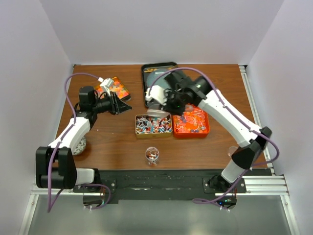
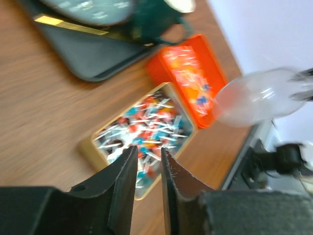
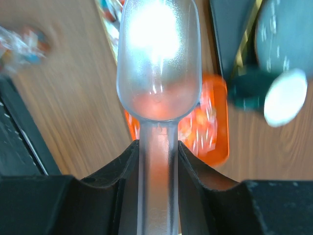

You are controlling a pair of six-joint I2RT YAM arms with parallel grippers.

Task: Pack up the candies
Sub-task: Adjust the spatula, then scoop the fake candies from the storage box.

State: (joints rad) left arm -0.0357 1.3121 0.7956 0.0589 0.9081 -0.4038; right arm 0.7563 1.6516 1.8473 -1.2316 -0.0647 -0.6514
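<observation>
My right gripper (image 3: 157, 147): clamped on the handle of a clear scoop (image 3: 157, 63). The bowl points to my left, with nothing plainly in it. From above, the scoop hangs over the far rim of the gold tin (image 1: 153, 124). The orange tray (image 1: 191, 122) sits just beside that tin on the right.

My left gripper (image 2: 147, 152): fingers a narrow slit apart, nothing between them. It is held above the table and aimed at the gold tin from the left.

Candies (image 2: 146, 122): red, blue and white wrapped pieces heaped in the gold tin. More lie in the orange tray, and a few in a small clear cup (image 1: 152, 155) nearer my bases.

Black tray (image 1: 155, 78) behind the tin. Both wrist views blurred.
</observation>
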